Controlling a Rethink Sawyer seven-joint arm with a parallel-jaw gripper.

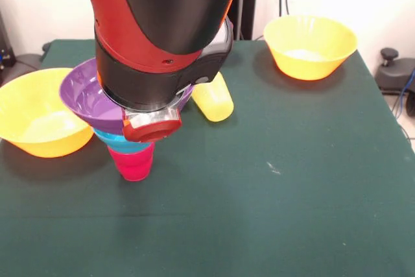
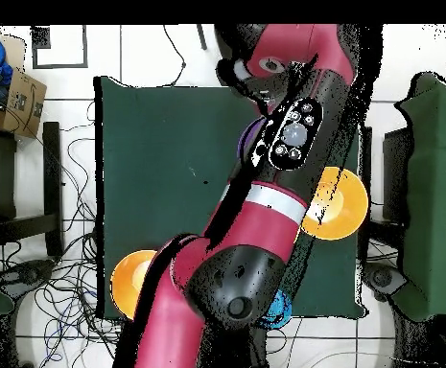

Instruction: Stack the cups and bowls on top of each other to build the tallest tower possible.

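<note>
We find no brand, label or readable writing on any of the things. In the front view the arm (image 1: 162, 24) fills the upper left, and its red and black bulk hangs directly over the tower (image 1: 126, 137), hiding the end effector, so we cannot tell whether it is apart or together. The tower stands on the green worktop (image 1: 292, 192) left of centre: a red cup (image 1: 133, 162) at the bottom, a cyan bowl (image 1: 120, 142) resting on it, and the wide purple bowl (image 1: 84, 95) above them, its right side covered by the arm. Just beside the tower, at the left edge, sits a large orange bowl (image 1: 39, 115), which reads more yellow here. A yellow cup (image 1: 213, 98) lies on its side behind the tower, partly tucked under the arm. A second large orange bowl (image 1: 310, 45) stands well apart near the far right corner. In the overhead view the arm (image 2: 255, 220) crosses the worktop (image 2: 159, 172) diagonally, leaving only a sliver of purple bowl (image 2: 254, 144) showing, with one orange bowl (image 2: 341, 203) on the right, another (image 2: 132, 283) at the lower left, and a blue bowl (image 2: 280, 310) peeking out at the bottom edge. Cables (image 2: 58, 220) trail across the floor around the worktop.
</note>
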